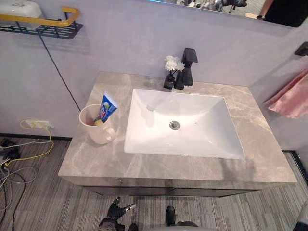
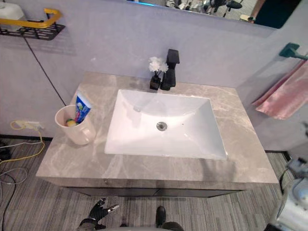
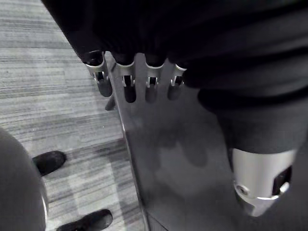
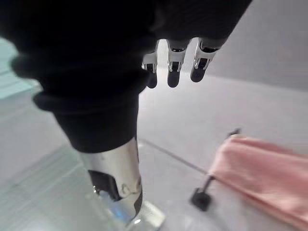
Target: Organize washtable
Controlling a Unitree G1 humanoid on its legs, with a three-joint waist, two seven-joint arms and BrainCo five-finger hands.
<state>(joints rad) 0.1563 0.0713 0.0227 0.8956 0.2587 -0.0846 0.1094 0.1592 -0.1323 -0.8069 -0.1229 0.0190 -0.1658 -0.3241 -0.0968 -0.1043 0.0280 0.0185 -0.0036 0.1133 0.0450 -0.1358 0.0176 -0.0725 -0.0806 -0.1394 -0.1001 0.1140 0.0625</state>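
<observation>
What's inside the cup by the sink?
A blue toothpaste tube leans out of the cup, beside something small and yellow. The tube's lower end is hidden by the cup's wall.

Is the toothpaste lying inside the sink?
No, the toothpaste tube stands in the cup on the counter, beside the white sink.

I saw a pale pink cup (image 1: 97, 129) standing upright on the grey marble washtable (image 1: 159, 166), just to the left of the white sink (image 1: 192, 132). A blue toothpaste tube (image 1: 108, 107) stood in it, wide end up, leaning toward the sink over the rim. A small yellow piece (image 2: 71, 123) showed inside the cup at the tube's lower end.
</observation>
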